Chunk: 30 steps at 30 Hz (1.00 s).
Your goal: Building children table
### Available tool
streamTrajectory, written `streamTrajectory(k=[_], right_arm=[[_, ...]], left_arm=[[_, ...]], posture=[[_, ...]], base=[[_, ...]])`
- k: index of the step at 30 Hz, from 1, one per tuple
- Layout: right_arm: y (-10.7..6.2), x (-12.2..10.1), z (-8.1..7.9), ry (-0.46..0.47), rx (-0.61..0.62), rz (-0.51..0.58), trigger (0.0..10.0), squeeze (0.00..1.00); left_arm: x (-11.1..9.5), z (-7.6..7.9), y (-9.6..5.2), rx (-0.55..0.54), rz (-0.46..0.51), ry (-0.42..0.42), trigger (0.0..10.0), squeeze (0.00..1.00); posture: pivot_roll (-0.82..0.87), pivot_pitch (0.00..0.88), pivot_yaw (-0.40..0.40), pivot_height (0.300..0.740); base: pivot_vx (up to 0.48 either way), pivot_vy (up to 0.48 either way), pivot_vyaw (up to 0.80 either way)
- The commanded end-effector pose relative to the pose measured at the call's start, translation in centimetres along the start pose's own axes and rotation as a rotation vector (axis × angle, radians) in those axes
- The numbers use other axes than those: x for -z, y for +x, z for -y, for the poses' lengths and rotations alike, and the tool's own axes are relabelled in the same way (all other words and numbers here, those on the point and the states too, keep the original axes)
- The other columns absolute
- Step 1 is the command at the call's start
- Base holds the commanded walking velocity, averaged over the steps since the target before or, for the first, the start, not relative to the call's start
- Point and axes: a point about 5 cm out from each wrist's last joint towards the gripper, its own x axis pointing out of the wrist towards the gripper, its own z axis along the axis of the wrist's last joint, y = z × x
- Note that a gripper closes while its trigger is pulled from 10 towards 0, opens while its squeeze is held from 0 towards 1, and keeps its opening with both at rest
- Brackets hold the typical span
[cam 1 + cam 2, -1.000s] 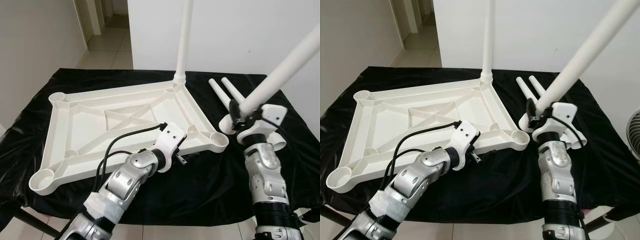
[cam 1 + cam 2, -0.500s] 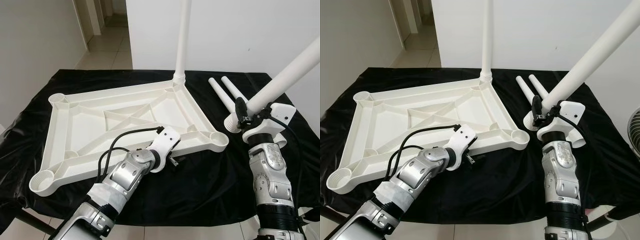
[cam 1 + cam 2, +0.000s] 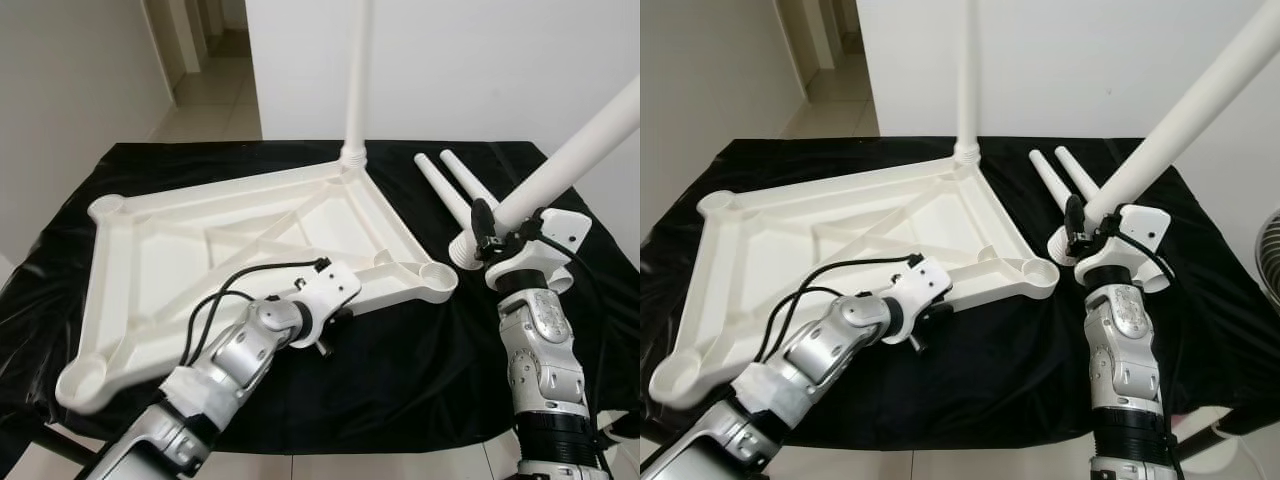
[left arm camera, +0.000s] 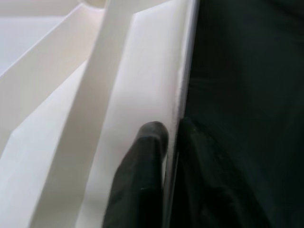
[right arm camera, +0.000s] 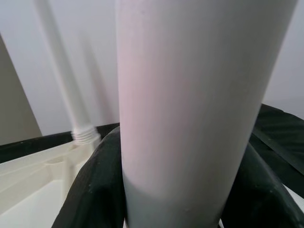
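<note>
The white plastic tabletop [image 3: 120,290] lies upside down on a black cloth. One white leg [image 3: 355,80] stands upright, screwed into its far right corner. My left gripper [image 4: 173,156] is shut on the tabletop's near rim [image 4: 142,71], one finger on each side of the edge. To the right, my right gripper [image 3: 483,232] is shut on a second leg [image 3: 580,160]. This leg tilts up to the right, and its threaded end hangs just right of the open near-right corner socket [image 3: 437,277]. The same held leg [image 5: 190,95] shows close up between the black fingers [image 5: 95,190].
Two loose white legs [image 3: 450,185] lie on the black cloth [image 3: 420,370] behind my right gripper. A white wall rises behind the table and a hallway opens at the back left. A fan [image 3: 1272,270] stands off the table's right side.
My right gripper carried the tilted leg slightly right, off the corner socket, then held still. My left gripper shifted lower and left along the near rim.
</note>
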Motion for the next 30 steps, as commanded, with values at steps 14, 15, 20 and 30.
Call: streamTrajectory(k=[14, 15, 20, 30], right_arm=[[0.1, -0.2, -0.3, -0.008, -0.015, -0.006, 10.0, 0.0], [0.2, -0.2, -0.2, -0.009, -0.016, -0.007, 10.0, 0.0], [0.2, -0.1, -0.3, -0.009, -0.022, -0.014, 10.0, 0.0], [0.0, 2.0, -1.8, -0.085, -0.132, -0.173, 10.0, 0.0]], left_arm=[[2.4, 0.8, -4.5, 0.179, 0.0, 0.136, 0.0, 0.0], [2.3, 0.9, -4.7, 0.194, 0.016, 0.137, 1.8, 0.0], [1.8, 1.3, -4.7, 0.213, 0.051, 0.148, 10.0, 0.0], [-1.0, 0.6, -4.2, 0.179, 0.166, 0.105, 10.0, 0.0]], posture=[[-0.03, 0.064, 0.075, 0.74], [-0.03, 0.067, 0.074, 0.74], [-0.03, 0.067, 0.069, 0.74], [-0.03, 0.062, 0.057, 0.74]], base=[[0.0, 0.0, 0.0], [0.0, 0.0, 0.0], [0.0, 0.0, 0.0], [0.0, 0.0, 0.0]])
